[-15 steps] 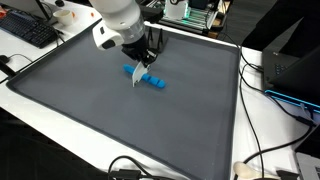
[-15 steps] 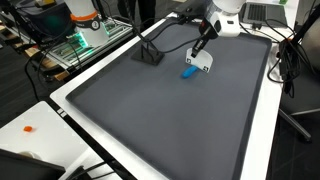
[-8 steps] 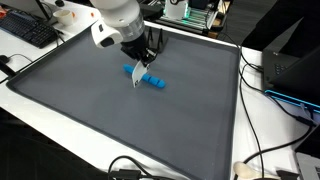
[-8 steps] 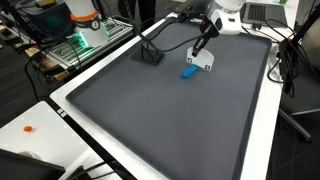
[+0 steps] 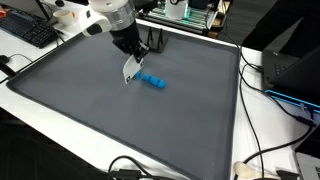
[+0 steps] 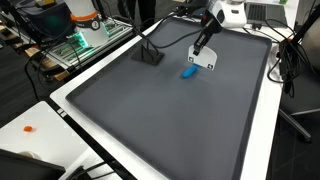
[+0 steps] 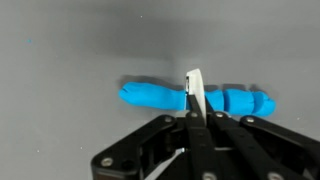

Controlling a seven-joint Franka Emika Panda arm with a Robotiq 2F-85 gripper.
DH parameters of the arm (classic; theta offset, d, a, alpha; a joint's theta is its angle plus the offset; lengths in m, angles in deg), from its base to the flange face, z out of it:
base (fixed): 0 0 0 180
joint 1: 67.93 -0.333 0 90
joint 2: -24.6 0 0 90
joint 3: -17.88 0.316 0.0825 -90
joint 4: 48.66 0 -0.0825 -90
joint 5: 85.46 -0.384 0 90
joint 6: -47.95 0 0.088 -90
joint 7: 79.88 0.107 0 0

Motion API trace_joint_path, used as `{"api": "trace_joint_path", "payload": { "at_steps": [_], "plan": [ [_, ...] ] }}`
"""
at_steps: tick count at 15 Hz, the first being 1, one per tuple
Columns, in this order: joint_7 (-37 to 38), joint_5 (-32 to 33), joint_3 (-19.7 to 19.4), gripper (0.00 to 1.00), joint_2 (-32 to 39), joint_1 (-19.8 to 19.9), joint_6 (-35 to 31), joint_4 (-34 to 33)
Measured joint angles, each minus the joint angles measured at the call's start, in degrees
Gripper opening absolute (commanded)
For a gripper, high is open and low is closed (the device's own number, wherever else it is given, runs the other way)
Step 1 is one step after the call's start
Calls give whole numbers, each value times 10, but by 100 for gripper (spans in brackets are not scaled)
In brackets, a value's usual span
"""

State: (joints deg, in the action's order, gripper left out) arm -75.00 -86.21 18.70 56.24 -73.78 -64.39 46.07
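Dark grey mat (image 5: 130,125) covers nearly the whole of a white table (image 5: 55,128), in a lab or office crowded with gear. At the far end of the mat lies a blue piece (image 5: 153,80), long and knobbly, flat on the surface and lying crosswise in the wrist view (image 7: 150,96). Both exterior views show it alone on open mat (image 6: 188,72).

Over it hangs the gripper (image 5: 130,71), jaws nearly shut on a thin white card. The card points down, just beside the blue piece in an exterior view (image 6: 205,62). From the wrist it crosses the piece's middle. Whether it touches the piece or the mat cannot be told.

Little stands in the way. A small black block (image 6: 150,55) sits on the mat near its far edge, well apart from the blue piece, with a thin black cable passing behind it towards the arm. Off the mat, a keyboard (image 5: 28,30) lies at a far corner of the table, loose cables (image 5: 135,170) curl along the near edge, and a black case (image 5: 292,68) with more wires stands at the side. A green light glows on a rack beyond the table, and a small orange bit (image 6: 30,128) lies on a white top in front
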Motion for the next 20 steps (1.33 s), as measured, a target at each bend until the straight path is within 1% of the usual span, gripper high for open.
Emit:
{"api": "trace_joint_path", "payload": {
  "at_steps": [9, 20],
  "plan": [
    [0, 0, -10, 1, 0, 14, 0, 3],
    [0, 0, -10, 1, 13, 16, 5, 5]
  ]
}}
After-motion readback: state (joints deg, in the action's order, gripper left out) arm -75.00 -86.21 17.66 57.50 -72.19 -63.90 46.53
